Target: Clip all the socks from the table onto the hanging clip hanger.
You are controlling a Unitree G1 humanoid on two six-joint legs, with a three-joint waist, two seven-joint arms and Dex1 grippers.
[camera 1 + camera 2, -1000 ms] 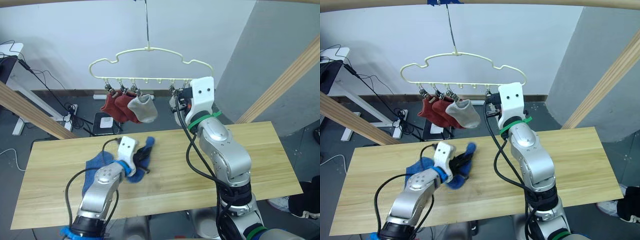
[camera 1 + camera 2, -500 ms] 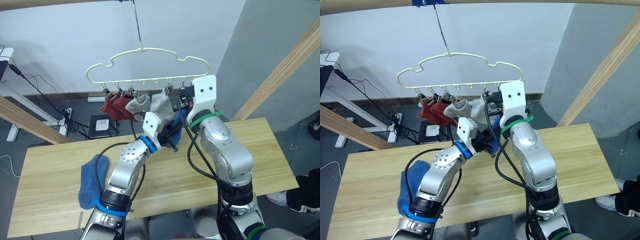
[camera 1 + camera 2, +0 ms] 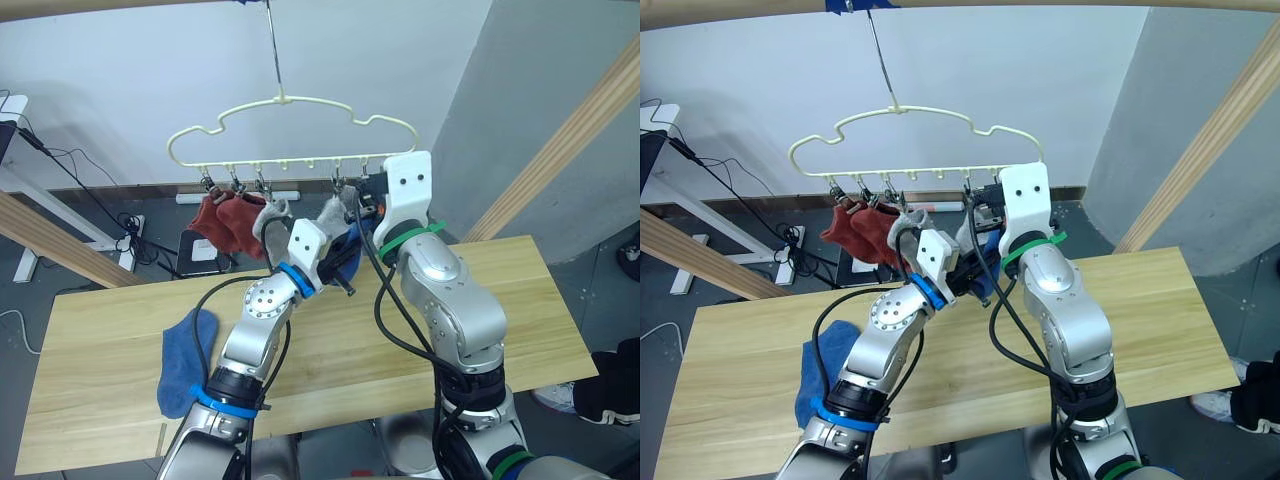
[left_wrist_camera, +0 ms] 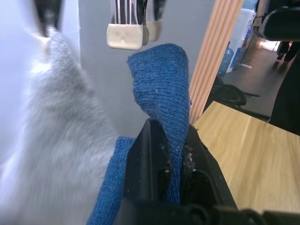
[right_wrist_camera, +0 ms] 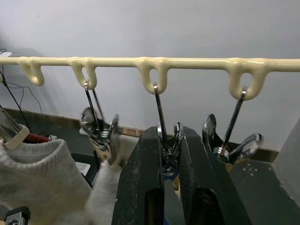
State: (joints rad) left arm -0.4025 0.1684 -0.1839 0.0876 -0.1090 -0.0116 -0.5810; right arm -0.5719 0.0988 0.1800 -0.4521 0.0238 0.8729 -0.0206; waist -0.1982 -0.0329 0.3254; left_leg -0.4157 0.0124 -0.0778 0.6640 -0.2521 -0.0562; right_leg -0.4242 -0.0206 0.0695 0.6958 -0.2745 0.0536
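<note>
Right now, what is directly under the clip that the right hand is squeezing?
Under that clip on the clip hanger, the left hand holds up a blue sock, its top just below the clip. The right hand hides the clip's tips.

Hanger (image 3: 925,112) hangs by its hook above the table (image 3: 1140,330). Two red socks (image 3: 855,227) clipped at its left end, grey sock (image 3: 902,222) next to them. Left gripper (image 3: 965,285) raised under the bar, holding a blue sock (image 3: 985,285). Right gripper (image 3: 985,205) up at the clips. Second blue sock (image 3: 820,365) flat on table, left side.
</note>
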